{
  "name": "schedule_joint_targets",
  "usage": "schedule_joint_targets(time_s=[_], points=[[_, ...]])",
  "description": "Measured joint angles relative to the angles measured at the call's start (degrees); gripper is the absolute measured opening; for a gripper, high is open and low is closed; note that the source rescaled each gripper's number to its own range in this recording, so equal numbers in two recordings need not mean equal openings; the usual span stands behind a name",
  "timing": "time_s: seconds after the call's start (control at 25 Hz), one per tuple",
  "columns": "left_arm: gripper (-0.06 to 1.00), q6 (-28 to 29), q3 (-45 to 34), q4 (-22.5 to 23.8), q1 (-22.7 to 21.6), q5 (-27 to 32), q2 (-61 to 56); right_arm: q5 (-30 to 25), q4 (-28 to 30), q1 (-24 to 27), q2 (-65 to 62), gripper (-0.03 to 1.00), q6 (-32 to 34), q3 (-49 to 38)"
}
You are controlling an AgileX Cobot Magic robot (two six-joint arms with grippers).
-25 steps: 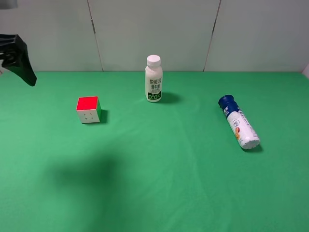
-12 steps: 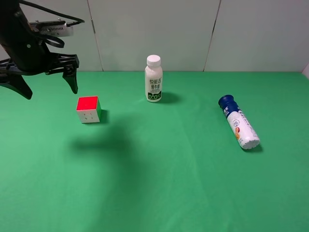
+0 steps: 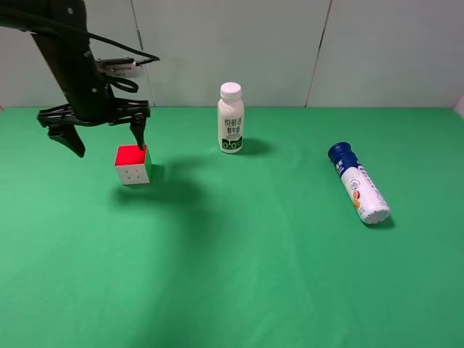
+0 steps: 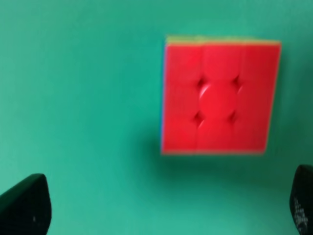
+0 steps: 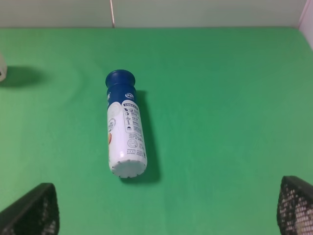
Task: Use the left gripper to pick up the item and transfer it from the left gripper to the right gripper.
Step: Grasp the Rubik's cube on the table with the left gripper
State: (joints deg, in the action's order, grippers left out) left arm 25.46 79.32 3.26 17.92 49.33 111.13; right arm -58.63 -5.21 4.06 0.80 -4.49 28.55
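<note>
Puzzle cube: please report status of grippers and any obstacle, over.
Left gripper open above puzzle cube, not gripping. Right gripper open, empty. Cube on green cloth, red face up. Milk bottle, tube bottle well aside; nothing in the way.

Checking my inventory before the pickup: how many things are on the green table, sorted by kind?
Puzzle cube: 1
Bottles: 2 (white milk bottle standing, blue-capped tube bottle lying on its side)
Total: 3
</note>
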Motion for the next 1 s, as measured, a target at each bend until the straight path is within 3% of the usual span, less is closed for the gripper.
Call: schedule_joint_targets(time_s=[0.32, 1.0], points=[[1.00, 1.5, 7.1, 0.0, 1.9, 0.3, 7.9, 0.0, 0.0, 0.0, 0.0, 1.00, 0.0, 0.0], [1.00, 2.4, 7.5, 1.1, 2.7, 0.5, 13.1, 0.0, -0.2, 0.0, 0.0, 1.00, 0.0, 0.0]])
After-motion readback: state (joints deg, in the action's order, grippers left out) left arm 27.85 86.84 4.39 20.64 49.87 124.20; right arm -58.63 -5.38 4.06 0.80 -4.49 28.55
